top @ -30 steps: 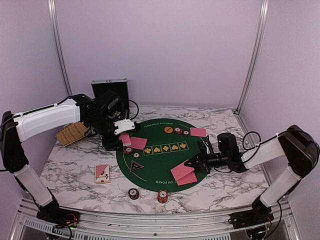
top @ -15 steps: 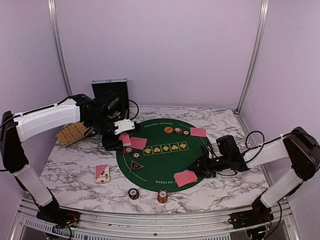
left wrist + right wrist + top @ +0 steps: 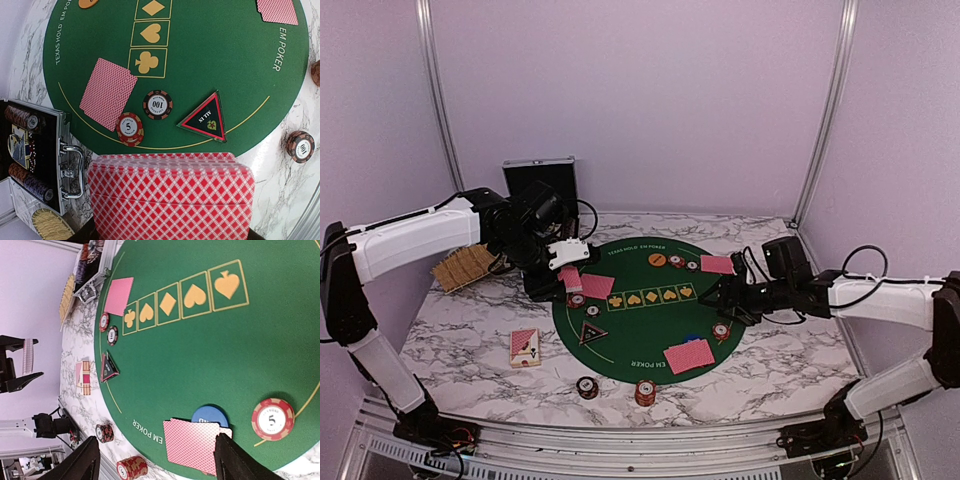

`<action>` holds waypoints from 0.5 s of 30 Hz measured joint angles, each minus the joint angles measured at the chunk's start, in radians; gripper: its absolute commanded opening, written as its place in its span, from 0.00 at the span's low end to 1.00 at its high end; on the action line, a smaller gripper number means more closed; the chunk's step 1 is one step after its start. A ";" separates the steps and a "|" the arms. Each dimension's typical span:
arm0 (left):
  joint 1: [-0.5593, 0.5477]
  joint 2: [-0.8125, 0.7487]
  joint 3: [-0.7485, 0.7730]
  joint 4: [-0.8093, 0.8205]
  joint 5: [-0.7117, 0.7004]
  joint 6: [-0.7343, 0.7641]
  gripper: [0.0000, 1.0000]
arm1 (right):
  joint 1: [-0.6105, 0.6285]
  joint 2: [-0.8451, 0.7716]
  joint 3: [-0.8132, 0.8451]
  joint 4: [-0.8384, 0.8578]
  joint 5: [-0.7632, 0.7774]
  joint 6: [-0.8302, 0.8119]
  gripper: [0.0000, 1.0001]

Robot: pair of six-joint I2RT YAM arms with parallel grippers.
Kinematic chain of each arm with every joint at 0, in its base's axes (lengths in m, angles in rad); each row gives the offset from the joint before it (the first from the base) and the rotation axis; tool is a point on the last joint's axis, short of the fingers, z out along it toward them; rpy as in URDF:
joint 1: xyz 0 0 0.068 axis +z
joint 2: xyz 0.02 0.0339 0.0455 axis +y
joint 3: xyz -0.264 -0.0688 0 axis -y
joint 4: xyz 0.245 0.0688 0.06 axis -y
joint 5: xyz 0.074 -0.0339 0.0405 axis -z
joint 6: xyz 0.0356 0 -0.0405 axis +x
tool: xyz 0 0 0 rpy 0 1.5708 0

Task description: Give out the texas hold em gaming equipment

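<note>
The pair of red-backed cards (image 3: 688,355) is lying face down at about 5 o'clock on the round green felt mat (image 3: 640,325), one overlapping the other. The blue marker button (image 3: 210,416) is peeking out from under their far edge, and a red-white chip (image 3: 272,419) marked 5 is sitting just beside it toward 4 o'clock. A single card (image 3: 717,264) is resting at 2 o'clock and another overlapping pair (image 3: 597,286) at 10 o'clock. The orange button (image 3: 657,260) is sitting at 12 o'clock and the black triangular marker (image 3: 592,332) at 8 o'clock. Two chip stacks (image 3: 587,387) are standing off the mat on the marble table (image 3: 470,330), near 6 o'clock.

The right gripper (image 3: 156,440) is hovering over the mat's 3 o'clock side, jaws spread wide, gripping nothing. The left gripper (image 3: 564,270) is hanging over the 10 o'clock rim, clamping a thick deck (image 3: 170,195) of red-backed cards. The silver case (image 3: 62,150) is lying open just beyond that rim.
</note>
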 measured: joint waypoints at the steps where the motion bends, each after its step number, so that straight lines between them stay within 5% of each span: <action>1: 0.000 0.000 0.000 0.000 0.000 0.000 0.00 | 0.000 0.005 0.017 0.003 -0.005 0.002 0.83; 15: 0.000 0.000 0.002 0.000 0.008 -0.007 0.00 | 0.188 0.500 0.380 0.393 -0.189 0.203 0.88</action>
